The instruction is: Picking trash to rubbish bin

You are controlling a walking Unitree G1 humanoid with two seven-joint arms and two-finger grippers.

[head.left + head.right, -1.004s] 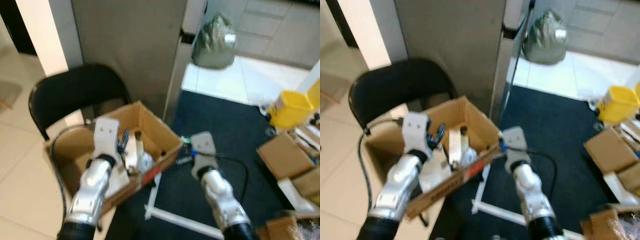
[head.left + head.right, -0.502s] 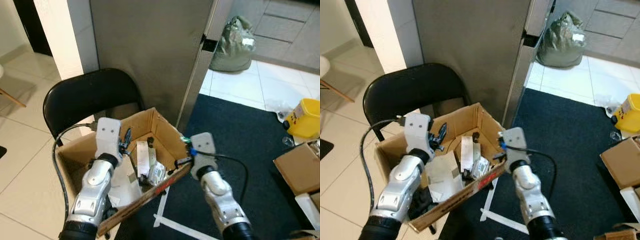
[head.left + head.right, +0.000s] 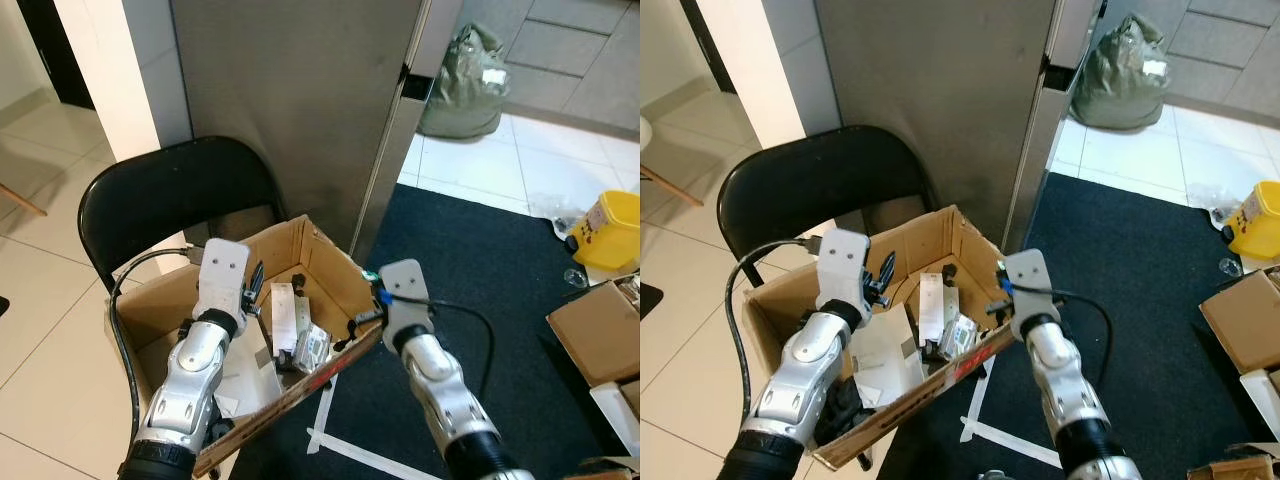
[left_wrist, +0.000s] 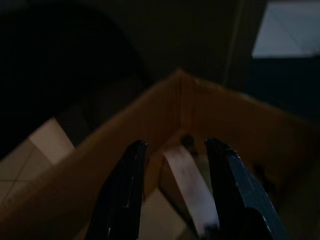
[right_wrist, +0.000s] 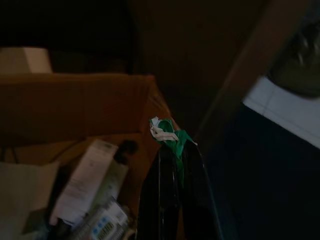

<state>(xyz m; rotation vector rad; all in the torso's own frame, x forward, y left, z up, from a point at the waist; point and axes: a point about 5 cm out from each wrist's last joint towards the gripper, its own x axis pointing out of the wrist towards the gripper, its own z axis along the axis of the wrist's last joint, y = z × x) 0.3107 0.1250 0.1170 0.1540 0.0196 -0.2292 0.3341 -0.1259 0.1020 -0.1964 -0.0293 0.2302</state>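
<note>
- The cardboard box (image 3: pixel 322 268) serving as the rubbish bin sits on the seat of a black folding chair (image 3: pixel 160 200), in front of a grey fridge (image 3: pixel 290 90); it already holds paper scraps, a white strip (image 3: pixel 284 310) and a small packet (image 3: pixel 312 345).
- The right gripper (image 5: pixel 172 170) is at the box's right rim, just above its near right wall. Its two black fingers are clenched on a small scrap of green and white trash (image 5: pixel 167 132), which sticks out from the fingertips.
- The left gripper (image 4: pixel 172 195) hovers over the left half of the box, its fingers (image 4: pixel 125 192) spread apart with nothing between them; the white strip lies below the gap.
- Judged from this, the step in hand is the drop: the scrap has reached the bin but is not yet let go, and it sits over the rim rather than clearly over the inside.
- The next move likely calls for carrying the right gripper a little left and farther in over the open box, then releasing the fingers so the scrap falls among the paper and not onto the dark mat (image 3: pixel 470 270) at the right.
- The scrap looks light and crumpled, so it may cling to a finger; a wide release would help.
- More clutter lies at the far right: a yellow tub (image 3: pixel 612 230) and standing cartons (image 3: pixel 595 335); a green sack (image 3: pixel 462 85) rests on the tiled floor beyond.
</note>
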